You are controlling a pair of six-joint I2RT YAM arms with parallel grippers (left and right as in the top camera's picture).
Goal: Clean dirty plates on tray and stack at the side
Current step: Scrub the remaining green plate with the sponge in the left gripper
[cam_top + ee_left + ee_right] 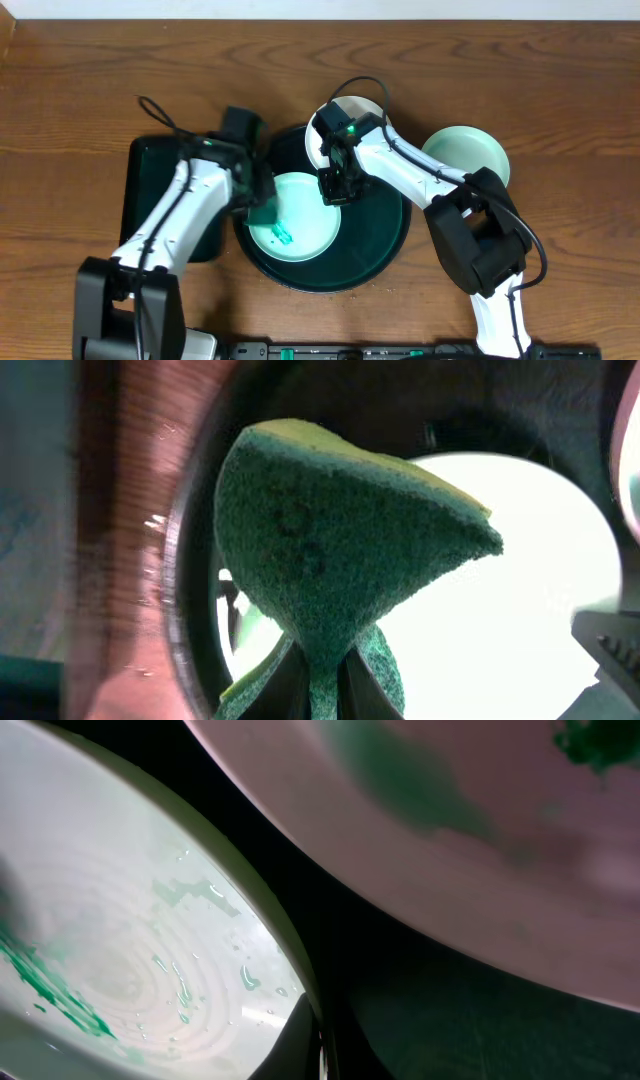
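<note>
The left gripper (322, 678) pinches a green scouring sponge with a yellow backing (340, 550). The sponge swells out past the fingers and fills the middle of the left wrist view, hiding much of what lies under it. It hangs over the left edge of a pale mint green round plate (300, 215); whether it touches the plate cannot be told. That plate lies in the large round dark green-black tray (385, 235) and carries a teal smear (283, 235) near its front.

The right gripper (318, 1055) has its fingers pressed together at this plate's right rim. Only the tips show in the right wrist view, cut off by the frame, and whether the rim sits between them is unclear.

Farther back, a white round plate (362, 106), smeared green, sits at the tray's back edge, largely hidden by the right arm. A second mint green plate (465, 155) rests on the table just right of the tray, partly covered by that arm. A dark rectangular tray (150, 190) lies to the left, half under the left arm.

The surface is a brown wood-grain table (80, 100). A pale strip (450, 8) runs past its far edge.
</note>
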